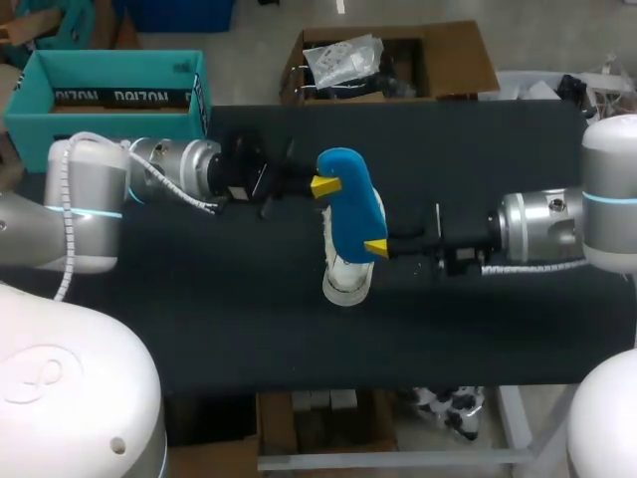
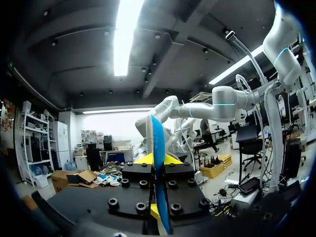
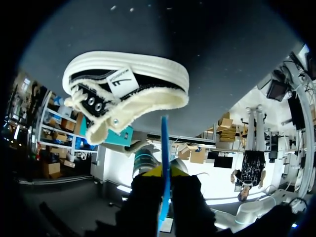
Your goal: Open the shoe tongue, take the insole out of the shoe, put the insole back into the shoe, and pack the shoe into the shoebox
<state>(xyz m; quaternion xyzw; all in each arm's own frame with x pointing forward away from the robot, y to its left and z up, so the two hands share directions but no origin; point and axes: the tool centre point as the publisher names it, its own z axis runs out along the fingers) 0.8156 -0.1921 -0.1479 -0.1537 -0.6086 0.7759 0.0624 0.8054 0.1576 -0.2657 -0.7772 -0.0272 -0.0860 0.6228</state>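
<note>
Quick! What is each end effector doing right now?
Left end effector: closed on the blue insole.
Right end effector: closed on the same insole, nearer the shoe.

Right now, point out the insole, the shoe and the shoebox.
blue insole [image 1: 353,199], head view, middle of its blue face
shoe [image 3: 128,61], right wrist view, white rubber sole
teal shoebox [image 1: 109,70], head view, its teal wall
</note>
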